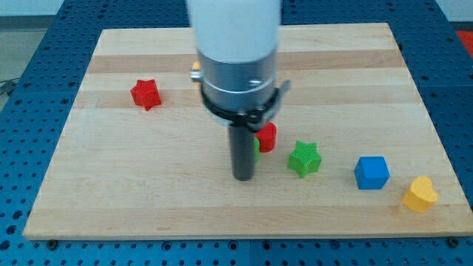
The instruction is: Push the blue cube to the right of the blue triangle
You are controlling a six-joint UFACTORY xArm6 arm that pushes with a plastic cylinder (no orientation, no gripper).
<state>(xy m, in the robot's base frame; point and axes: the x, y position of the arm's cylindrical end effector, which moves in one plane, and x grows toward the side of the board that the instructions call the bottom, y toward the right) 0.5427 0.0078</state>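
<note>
My tip sits low of centre on the pale wooden board, holding nothing and touching no block that I can see.

The blue cube lies at lower right, well apart from my tip, between a green star block and a yellow heart block. A red block and a green sliver peek from behind the rod; a red star block sits upper left. I cannot see the blue triangle.
</note>
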